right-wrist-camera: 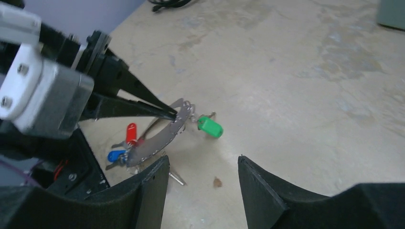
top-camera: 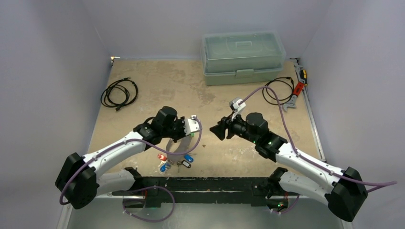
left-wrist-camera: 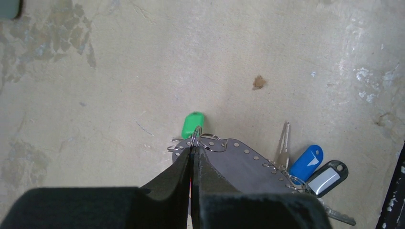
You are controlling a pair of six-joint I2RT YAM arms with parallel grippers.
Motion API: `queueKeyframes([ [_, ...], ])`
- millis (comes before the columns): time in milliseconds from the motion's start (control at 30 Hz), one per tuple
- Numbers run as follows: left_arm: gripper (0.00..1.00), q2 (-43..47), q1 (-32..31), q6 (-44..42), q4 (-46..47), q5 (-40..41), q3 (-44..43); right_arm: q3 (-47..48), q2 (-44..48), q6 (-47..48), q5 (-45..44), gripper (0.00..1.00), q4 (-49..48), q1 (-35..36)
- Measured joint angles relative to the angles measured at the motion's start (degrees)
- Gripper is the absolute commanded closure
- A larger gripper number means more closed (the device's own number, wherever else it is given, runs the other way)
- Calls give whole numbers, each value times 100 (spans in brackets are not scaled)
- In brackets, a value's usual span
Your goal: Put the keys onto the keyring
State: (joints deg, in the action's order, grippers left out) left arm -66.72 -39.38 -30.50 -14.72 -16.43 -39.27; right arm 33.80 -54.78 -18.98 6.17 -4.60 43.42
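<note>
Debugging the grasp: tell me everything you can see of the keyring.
The keyring looks like a flat, curved band of grey metal, with small holes or studs along its edge and thin wire rings looped through some. The left gripper, shut, pinches its upper end, so it stands tilted up over the table. A green tag hangs by the pinched end; a red tag and a blue tag sit at the lower end.

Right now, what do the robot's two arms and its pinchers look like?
The left arm and right arm have white tube-shaped links with chunky black joints. A purple cable runs along each. The left gripper and right gripper have black, pointed, wedge-shaped fingers. A white block sits behind the left one's fingers.
</note>
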Motion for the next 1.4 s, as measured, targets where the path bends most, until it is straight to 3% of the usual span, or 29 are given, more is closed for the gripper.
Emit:
queueKeyframes([
  [300,100,791,0,404,55,-177,103,-627,-616,216,1495,50,-2293,0],
  [533,100,1482,-2,612,313,-186,494,-621,-1167,304,2170,51,-3309,0],
  [1067,100,1939,-83,855,833,-422,848,-13,-2116,920,3276,57,-3611,2],
  [1400,100,2061,-129,861,955,-533,916,306,-2295,1519,3556,65,-3016,2],
])
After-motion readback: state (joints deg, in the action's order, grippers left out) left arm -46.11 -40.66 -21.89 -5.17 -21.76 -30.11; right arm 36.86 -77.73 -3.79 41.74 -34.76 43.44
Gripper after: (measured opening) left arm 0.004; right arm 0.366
